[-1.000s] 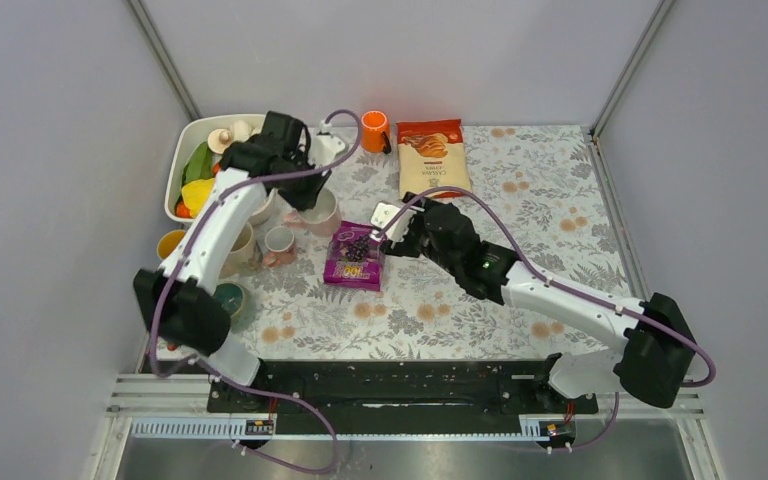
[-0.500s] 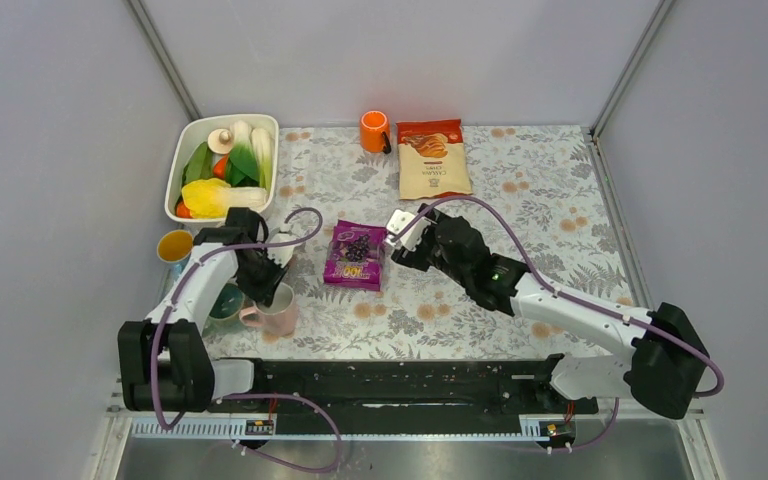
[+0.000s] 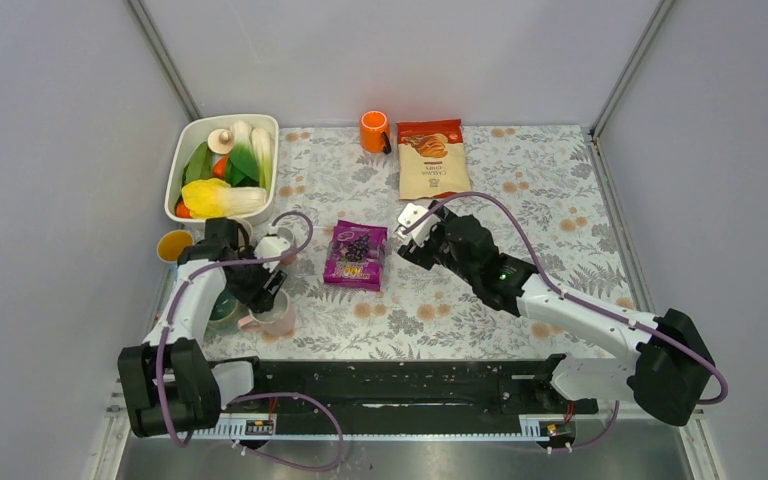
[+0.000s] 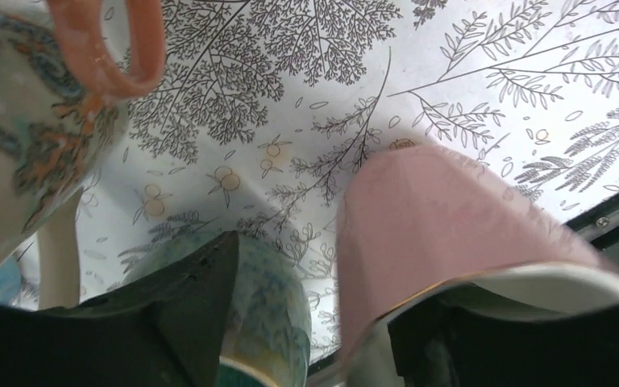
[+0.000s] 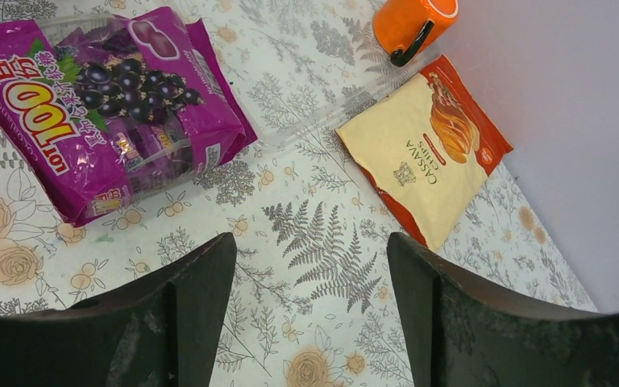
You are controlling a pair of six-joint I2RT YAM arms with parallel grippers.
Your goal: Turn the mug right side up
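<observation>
Left jaws spread, straddling the wall of the pink mug (image 4: 443, 226): one jaw looks to sit inside the rim, the other stands outside it with a clear gap to the pink wall, so nothing is pinched

Pink mug stands on the bench (image 3: 560, 200) right under those jaws, mouth up toward the wrist, handle sticking out sideways in the top view

Teal mug (image 4: 270, 298) shows in the gap, just beside the outer jaw; can't tell if it touches the pink one. Patterned mug (image 4: 16, 145) with an orange handle sits further out past that same jaw. Yellow cup (image 3: 173, 244) is behind the wrist, tub of vegetables (image 3: 274, 160) well beyond it

Right jaws spread wide, nothing between them, hanging above the bench. Purple grape candy bag (image 5: 105, 121) lies ahead and off to one side of them, chips bag (image 5: 427, 153) ahead on the other side, bare bench straight ahead between the two. Orange mug (image 5: 411, 24) stands upright farthest ahead, just past the chips bag
</observation>
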